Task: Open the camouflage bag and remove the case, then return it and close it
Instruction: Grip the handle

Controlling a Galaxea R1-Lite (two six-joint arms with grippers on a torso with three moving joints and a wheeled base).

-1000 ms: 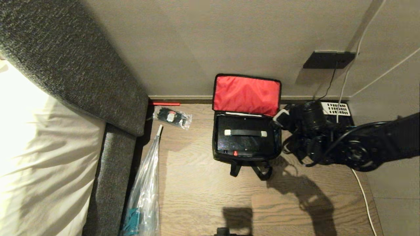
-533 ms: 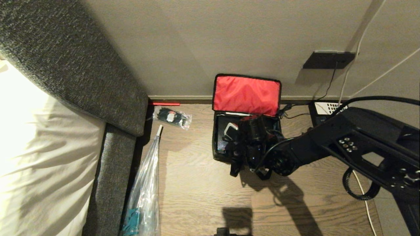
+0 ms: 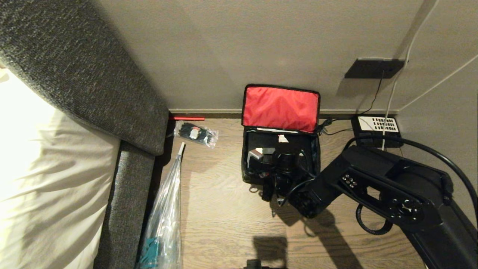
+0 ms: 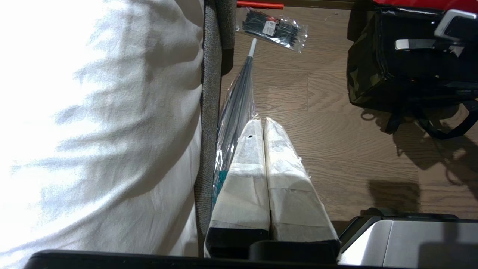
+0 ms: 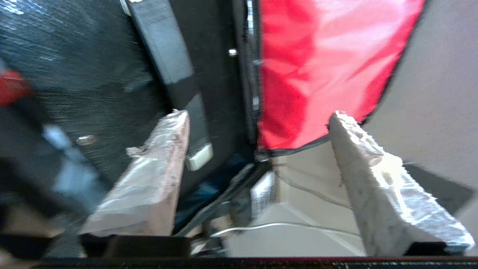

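The camouflage bag (image 4: pixel 364 80) shows green, dark and tan blotches outside, with a bright red lining (image 3: pixel 281 107) on its raised flap at 12 o'clock. Inside lies the plain black case (image 3: pixel 261 142) with a grey-tipped handle, on brown wood-grain floor (image 3: pixel 224 209); at 9 o'clock is a speckled grey headboard (image 3: pixel 82 74).

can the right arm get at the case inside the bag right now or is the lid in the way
Probably yes. The camouflage bag has its red-lined lid flipped back against the wall, leaving the case exposed, and the right tool hangs open just above it.
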